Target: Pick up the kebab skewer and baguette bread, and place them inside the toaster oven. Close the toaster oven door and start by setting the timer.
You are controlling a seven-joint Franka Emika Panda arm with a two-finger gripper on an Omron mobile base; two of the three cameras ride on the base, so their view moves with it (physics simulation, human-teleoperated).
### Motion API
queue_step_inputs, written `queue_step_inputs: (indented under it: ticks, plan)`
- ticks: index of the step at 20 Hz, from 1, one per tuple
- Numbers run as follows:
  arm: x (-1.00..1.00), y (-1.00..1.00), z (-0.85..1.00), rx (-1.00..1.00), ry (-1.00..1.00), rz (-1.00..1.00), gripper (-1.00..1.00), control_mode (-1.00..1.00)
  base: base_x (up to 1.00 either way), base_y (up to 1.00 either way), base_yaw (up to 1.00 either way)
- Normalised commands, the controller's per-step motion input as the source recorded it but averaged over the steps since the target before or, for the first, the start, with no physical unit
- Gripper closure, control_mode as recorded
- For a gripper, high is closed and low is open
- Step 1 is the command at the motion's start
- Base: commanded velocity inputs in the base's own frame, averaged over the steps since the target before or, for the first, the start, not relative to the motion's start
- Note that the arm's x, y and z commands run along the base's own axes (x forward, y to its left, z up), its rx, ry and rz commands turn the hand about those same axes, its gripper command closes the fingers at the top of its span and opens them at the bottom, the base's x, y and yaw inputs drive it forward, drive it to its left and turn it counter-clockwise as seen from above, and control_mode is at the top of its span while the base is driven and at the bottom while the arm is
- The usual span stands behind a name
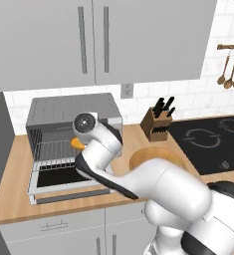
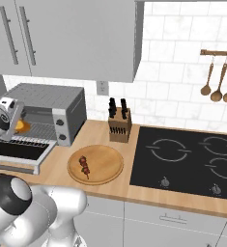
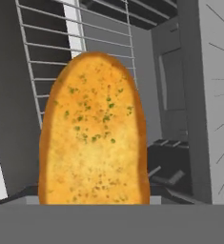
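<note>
the baguette bread [image 3: 93, 131] sits in the gripper [image 3: 94, 202], clamped between the jaws at its lower end, and stands up along the middle of the hand view. its speckled golden face is toward the camera; its lower end is cut off by the bottom of that view, and the finger tips cannot be made out behind it. in the left base view only a small orange corner of the bread shows beside the wrist, at the mouth of the toaster oven [image 1: 71, 110].

the toaster oven door [image 1: 63, 180] lies folded down flat on the counter [image 1: 19, 174], black glass facing up. the oven cavity stands open, and the wire rack [image 3: 51, 57] runs behind and above the bread. the right inner wall of the oven is close beside the bread in the hand view, with a dark gap between them.

the arm's forearm covers the right half of the oven front in the left base view. in the right base view the two dark knobs [image 2: 60, 129] are plain to see.

the kebab skewer [image 2: 85, 165] lies on the round wooden plate [image 2: 107, 166], left of centre, well apart from the oven. a knife block [image 2: 120, 124] stands behind the plate, and the black cooktop [image 2: 187, 161] lies to its right.
</note>
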Motion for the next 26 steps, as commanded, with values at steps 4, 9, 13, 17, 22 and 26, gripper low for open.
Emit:
queue_step_inputs:
  ticks: [4, 9, 13, 17, 22, 26]
  plan:
    - [0.44, 0.00, 0.00, 0.00, 0.00, 0.00, 1.00, -1.00, 0.00, 0.00, 0.00]
    - [0.27, 0.16, 0.00, -0.02, 0.01, 0.00, 1.00, -1.00, 0.00, 0.00, 0.00]
    - [0.26, 0.17, 0.00, -0.02, 0.00, 0.00, 1.00, -1.00, 0.00, 0.00, 0.00]
    - [0.31, 0.09, 0.00, 0.00, 0.00, 0.00, 1.00, -1.00, 0.00, 0.00, 0.00]
    - [0.12, 0.10, -0.16, 0.00, 0.06, 0.00, 1.00, -1.00, 0.00, 0.00, 0.00]
    - [0.10, 0.00, -0.31, 0.00, 0.04, 0.00, 1.00, -1.00, 0.00, 0.00, 0.00]
